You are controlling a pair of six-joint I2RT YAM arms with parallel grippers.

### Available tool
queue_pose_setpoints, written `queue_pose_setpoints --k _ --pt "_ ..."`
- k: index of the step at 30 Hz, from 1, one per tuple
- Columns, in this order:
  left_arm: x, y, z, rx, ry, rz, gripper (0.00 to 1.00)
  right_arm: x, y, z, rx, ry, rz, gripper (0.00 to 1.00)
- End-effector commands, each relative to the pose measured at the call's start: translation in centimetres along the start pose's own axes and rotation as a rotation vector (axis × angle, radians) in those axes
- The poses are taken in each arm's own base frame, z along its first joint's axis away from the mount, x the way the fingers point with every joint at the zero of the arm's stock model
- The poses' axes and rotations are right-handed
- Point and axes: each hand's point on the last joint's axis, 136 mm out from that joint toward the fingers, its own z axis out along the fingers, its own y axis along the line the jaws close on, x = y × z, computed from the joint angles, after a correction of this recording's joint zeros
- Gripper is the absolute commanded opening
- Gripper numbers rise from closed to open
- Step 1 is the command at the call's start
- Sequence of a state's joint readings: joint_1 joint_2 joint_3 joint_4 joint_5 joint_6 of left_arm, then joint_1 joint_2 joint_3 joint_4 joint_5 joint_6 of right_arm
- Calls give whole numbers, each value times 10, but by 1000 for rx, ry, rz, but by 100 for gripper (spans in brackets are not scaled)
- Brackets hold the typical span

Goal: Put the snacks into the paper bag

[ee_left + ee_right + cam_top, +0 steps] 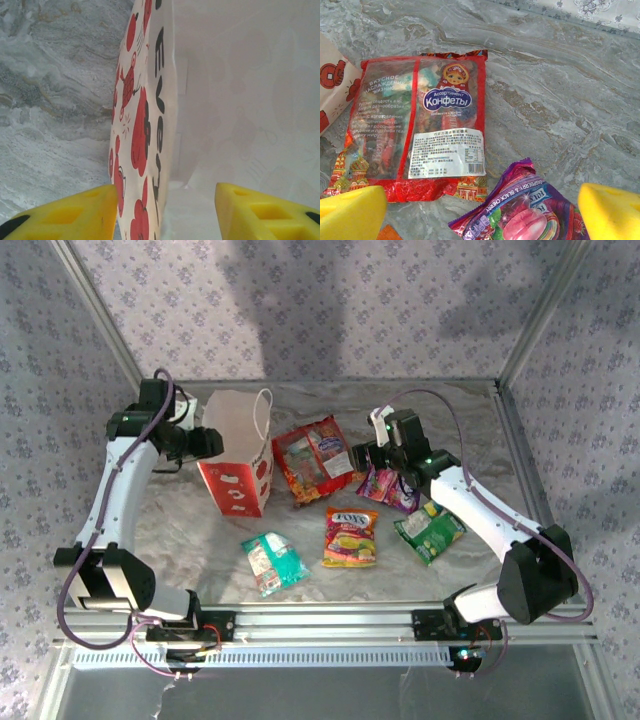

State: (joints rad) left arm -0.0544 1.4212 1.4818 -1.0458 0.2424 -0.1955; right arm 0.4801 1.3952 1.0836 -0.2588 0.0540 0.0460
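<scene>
At the far left of the grey marbled bench point(470, 420), the small white paper bag point(238, 455) with red blobs and white cord handles stands upright with its mouth open. Left pincer point(167, 202) is at the bag's left rim. Its yellow fingers point(65, 215) stand apart, one outside the printed wall and one inside the bag. The wall passes between them with a gap visible on the inner side, so it is not clamped.

Right pincer point(480, 212) is spread wide and holds nothing. It sits directly over the purple-pink glossy packet point(520, 215), which lies flat right of centre.

The large red flat packet point(315, 462), with a clear window and white label, lies just right of the bag; contact with the bag cannot be confirmed. The orange-yellow packet point(350, 537) lies near centre. The green packet point(430, 530) lies to its right, beside the right arm point(480, 510). The teal packet point(273, 562) lies nearest, left of the orange-yellow one. All five packets are outside the bag.
</scene>
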Motion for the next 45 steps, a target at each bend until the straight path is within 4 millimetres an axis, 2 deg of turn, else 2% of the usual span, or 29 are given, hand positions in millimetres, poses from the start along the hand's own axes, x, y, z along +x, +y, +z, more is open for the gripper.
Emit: queue_pose_setpoints --k 1,4,9,17,21,26,34,41,45 --pt "1 -14 -13 44 -12 76 59 -7 0 -1 -6 -10 22 100" --pt "-1 -17 -15 50 -19 116 63 -7 1 -1 -10 -12 29 100" --pt "-4 -21 -20 54 -23 158 65 -6 3 0 -24 -10 32 100" --pt "9 -24 -24 52 59 241 74 -7 2 -1 -18 -10 26 100" --pt "16 -27 -18 63 108 271 76 -9 2 -1 -19 -11 18 100" --pt "9 -31 -18 63 63 291 76 -6 2 2 -18 -4 24 100" --pt "-8 -37 -39 49 -50 326 78 -4 3 4 -20 3 15 100" --pt "-15 -25 -42 -17 -80 290 78 1 3 6 -23 17 16 100" --pt "-25 -19 -47 -33 -143 246 78 0 3 6 -23 14 15 100"
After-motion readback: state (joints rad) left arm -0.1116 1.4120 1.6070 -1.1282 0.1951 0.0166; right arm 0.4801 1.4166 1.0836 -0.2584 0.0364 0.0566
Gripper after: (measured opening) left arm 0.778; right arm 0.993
